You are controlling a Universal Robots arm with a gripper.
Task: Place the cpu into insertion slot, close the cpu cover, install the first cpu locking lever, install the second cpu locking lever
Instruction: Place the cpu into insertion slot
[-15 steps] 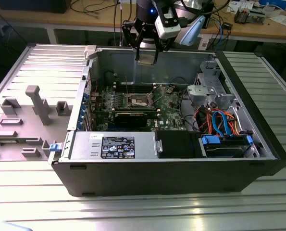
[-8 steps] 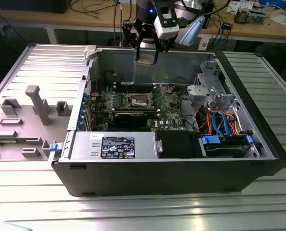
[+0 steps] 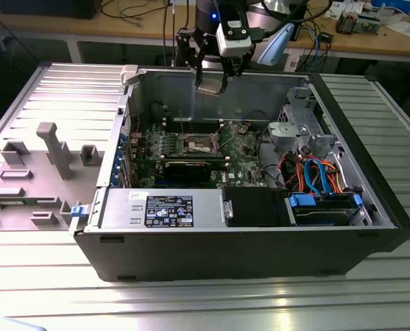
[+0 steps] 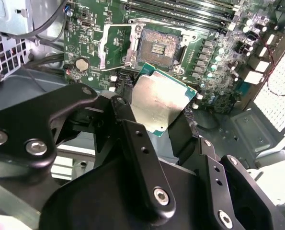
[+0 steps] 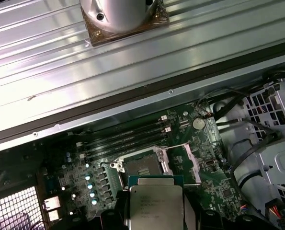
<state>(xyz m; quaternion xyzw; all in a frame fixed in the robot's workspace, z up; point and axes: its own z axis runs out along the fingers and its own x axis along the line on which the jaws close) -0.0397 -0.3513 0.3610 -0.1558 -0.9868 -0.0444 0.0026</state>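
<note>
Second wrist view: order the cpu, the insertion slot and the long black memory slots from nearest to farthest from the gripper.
1. The cpu, clamped between the fingers of the gripper.
2. The insertion slot, open on the green board just beyond the chip's far edge.
3. The memory slots, beyond the insertion slot, on its side away from the gripper.

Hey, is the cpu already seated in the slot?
No, in the second wrist view the gripper holds the cpu between its fingers, and the slot lies bare.
</note>
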